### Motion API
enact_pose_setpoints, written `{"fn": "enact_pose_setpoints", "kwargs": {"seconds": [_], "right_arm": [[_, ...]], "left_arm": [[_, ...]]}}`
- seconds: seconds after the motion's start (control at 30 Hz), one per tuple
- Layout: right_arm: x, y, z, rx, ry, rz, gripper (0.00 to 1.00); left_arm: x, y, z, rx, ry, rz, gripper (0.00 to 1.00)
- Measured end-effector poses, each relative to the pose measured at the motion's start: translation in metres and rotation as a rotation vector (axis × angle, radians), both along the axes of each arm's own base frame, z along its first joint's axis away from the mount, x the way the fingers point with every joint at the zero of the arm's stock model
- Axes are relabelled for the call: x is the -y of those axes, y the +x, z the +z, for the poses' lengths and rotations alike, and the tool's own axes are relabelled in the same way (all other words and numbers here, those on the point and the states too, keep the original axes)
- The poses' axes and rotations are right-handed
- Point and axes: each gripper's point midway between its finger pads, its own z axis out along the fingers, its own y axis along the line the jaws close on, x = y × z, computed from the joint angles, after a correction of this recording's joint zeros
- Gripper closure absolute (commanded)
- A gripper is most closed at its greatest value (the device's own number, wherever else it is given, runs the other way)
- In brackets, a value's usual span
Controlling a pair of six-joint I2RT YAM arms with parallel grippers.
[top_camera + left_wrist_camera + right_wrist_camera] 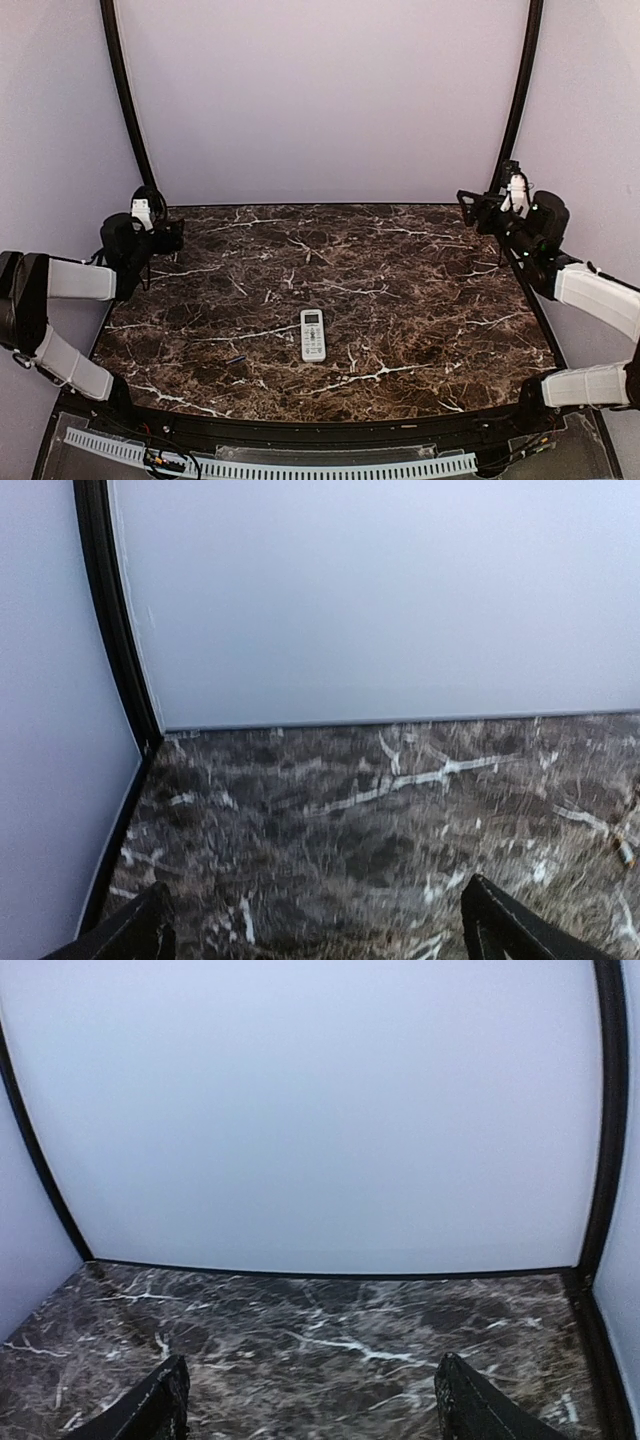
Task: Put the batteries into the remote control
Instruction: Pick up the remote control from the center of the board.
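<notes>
- Left claw (173, 237) is released: in the left wrist view its two dark fingers (135, 935) stand wide apart at the bottom corners, with only bare marble between them.
- It hovers at the far left corner of the bench (400, 270), pointing towards the pale back wall (320, 100).
- Right claw (468, 203) is likewise released and grasps nothing. Its fingers (160, 1405) are spread, with empty marble showing between them.
- It hangs at the far right corner of the bench, raised above the surface.
- Remote control (313, 335) lies flat around the middle of the bench, nearer the near edge. It is face up, with its display window at the far end, well apart from both claws.
- One tiny dark stick, apparently a battery (236, 359), lies left of the remote control, near the near edge. It is too small to make out further.
</notes>
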Motion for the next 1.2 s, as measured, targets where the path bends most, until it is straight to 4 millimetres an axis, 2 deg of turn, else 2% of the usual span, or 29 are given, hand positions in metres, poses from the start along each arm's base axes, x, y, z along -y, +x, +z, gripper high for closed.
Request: {"fn": "enact_pose_setpoints", "kwargs": {"seconds": [0.1,0.13,0.17,0.2,0.27,0.33,0.37,0.43,0.53,0.67,0.8,0.93,1.07,1.2], "right_arm": [[-0.066,-0.013,-0.007,-0.119,0.04,0.122,0.21],[-0.09,-0.018,-0.014,-0.175,0.039,0.153,0.2],[-0.113,-0.024,-0.021,-0.231,0.034,0.186,0.17],[-0.138,-0.031,-0.03,-0.288,0.019,0.211,0.14],[-0.184,-0.045,-0.051,-0.403,-0.029,0.254,0.04],[-0.23,-0.063,-0.075,-0.516,-0.105,0.286,0.02],[-0.247,-0.069,-0.085,-0.557,-0.133,0.29,0.02],[-0.289,-0.087,-0.111,-0.652,-0.223,0.311,0.02],[-0.326,-0.112,-0.152,-0.762,-0.338,0.326,0.02],[-0.348,-0.141,-0.205,-0.884,-0.49,0.326,0.02],[-0.349,-0.164,-0.24,-0.973,-0.586,0.315,0.02],[-0.341,-0.174,-0.257,-1.037,-0.624,0.292,0.14],[-0.342,-0.177,-0.266,-1.059,-0.635,0.288,0.36],[-0.345,-0.177,-0.265,-1.056,-0.631,0.297,0.54]], "left_arm": [[0.007,-0.004,0.072,0.125,-0.034,-0.029,0.02],[0.012,-0.012,0.103,0.189,-0.042,-0.049,0.03],[0.019,-0.021,0.126,0.239,-0.044,-0.072,0.03],[0.033,-0.036,0.153,0.304,-0.039,-0.116,0.03],[0.059,-0.06,0.183,0.38,-0.018,-0.205,0.04],[0.085,-0.086,0.202,0.432,0.017,-0.305,0.04],[0.095,-0.097,0.207,0.45,0.037,-0.35,0.04],[0.104,-0.113,0.208,0.465,0.077,-0.404,0.04],[0.113,-0.127,0.192,0.452,0.137,-0.46,0.04],[0.134,-0.142,0.163,0.415,0.22,-0.568,0.03],[0.153,-0.152,0.147,0.395,0.261,-0.669,0.03],[0.163,-0.156,0.139,0.382,0.277,-0.731,0.03],[0.17,-0.157,0.13,0.36,0.281,-0.771,0.03],[0.175,-0.161,0.128,0.362,0.29,-0.798,0.04]]}}
